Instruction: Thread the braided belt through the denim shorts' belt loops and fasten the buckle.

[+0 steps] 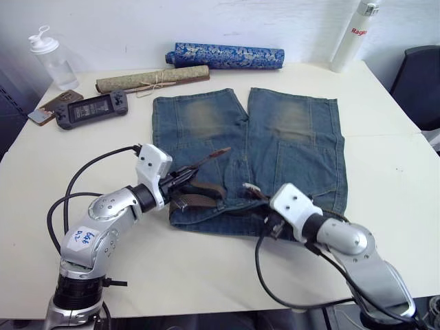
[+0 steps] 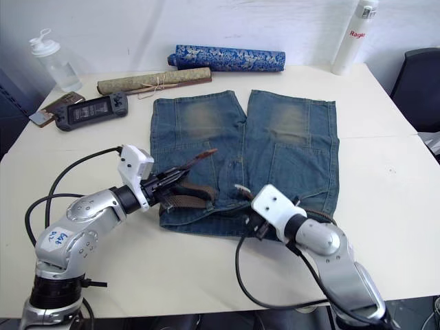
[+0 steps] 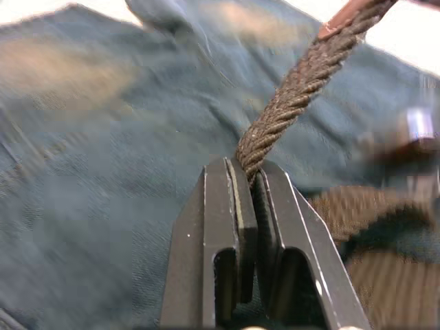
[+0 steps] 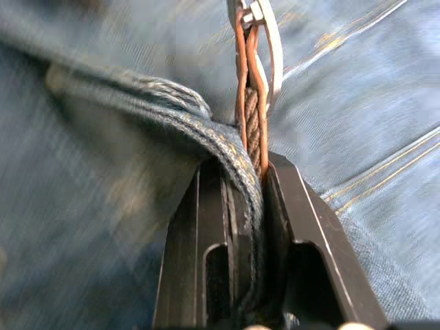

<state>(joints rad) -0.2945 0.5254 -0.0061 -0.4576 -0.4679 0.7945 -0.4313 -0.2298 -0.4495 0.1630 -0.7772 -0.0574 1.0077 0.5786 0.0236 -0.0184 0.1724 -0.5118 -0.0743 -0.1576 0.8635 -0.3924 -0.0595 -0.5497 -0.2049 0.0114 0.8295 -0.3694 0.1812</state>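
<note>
The denim shorts (image 1: 289,137) lie flat on the white table (image 1: 385,179), waistband toward me. The braided belt (image 1: 199,201) runs along the waistband's left part. My left gripper (image 1: 184,177) is shut on the belt (image 3: 295,96) a little behind its tan tip (image 1: 218,152), which sticks up over the left leg. At the waistband's middle, my right gripper (image 1: 265,220) is shut on the belt's buckle end and a fold of the waistband (image 4: 165,110). The silver buckle (image 4: 265,41) stands just past its fingertips. I cannot tell the belt loops apart.
At the back of the table lie a blue patterned tube (image 1: 225,56) and a tan rolled tube (image 1: 152,79). A handheld game console (image 1: 91,108) and a clear bottle (image 1: 51,58) sit back left. A white bottle (image 1: 354,34) stands back right, near a dark chair (image 1: 419,82).
</note>
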